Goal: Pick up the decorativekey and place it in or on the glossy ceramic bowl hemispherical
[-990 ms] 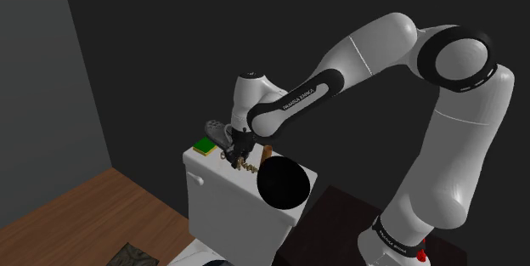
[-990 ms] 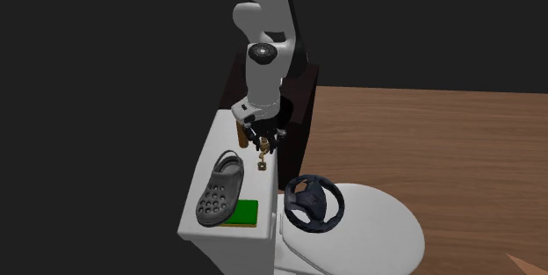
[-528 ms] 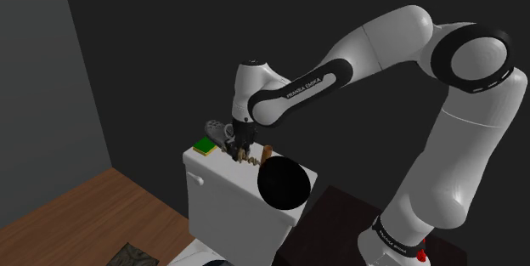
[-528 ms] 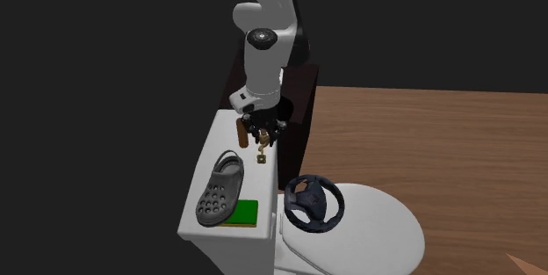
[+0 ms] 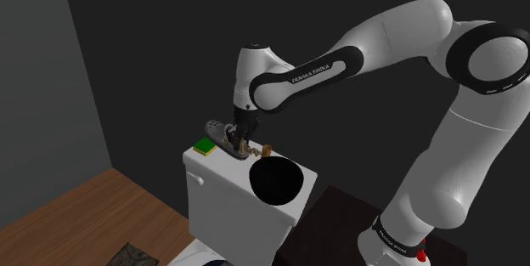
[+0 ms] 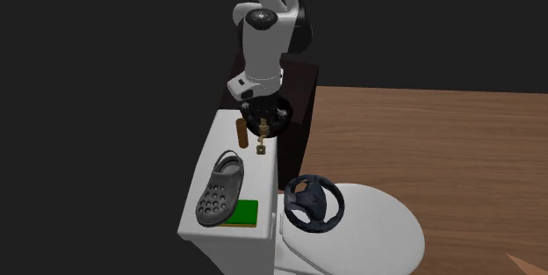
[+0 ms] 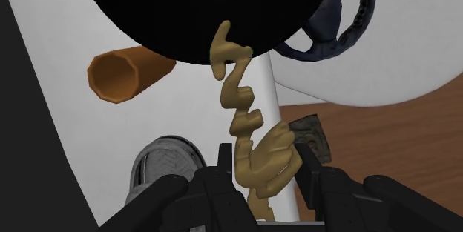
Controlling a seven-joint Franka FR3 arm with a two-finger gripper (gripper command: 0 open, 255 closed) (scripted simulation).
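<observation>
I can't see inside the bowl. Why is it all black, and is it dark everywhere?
Shoulder view: the bowl is a flat black disc with no shine or shading, and the wall behind is dim grey. Wrist view: same flat black, but the tan key is brightly lit with soft shading.

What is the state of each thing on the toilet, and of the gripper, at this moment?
Gripper: shut on the key.
Key: held in the air, sticking out sideways toward the bowl.
Black bowl: upright, key not yet in it.
Brown tube: standing upright.
Grey clog: lying sole down.
Toilet lid: closed, steering wheel resting on it.
</observation>
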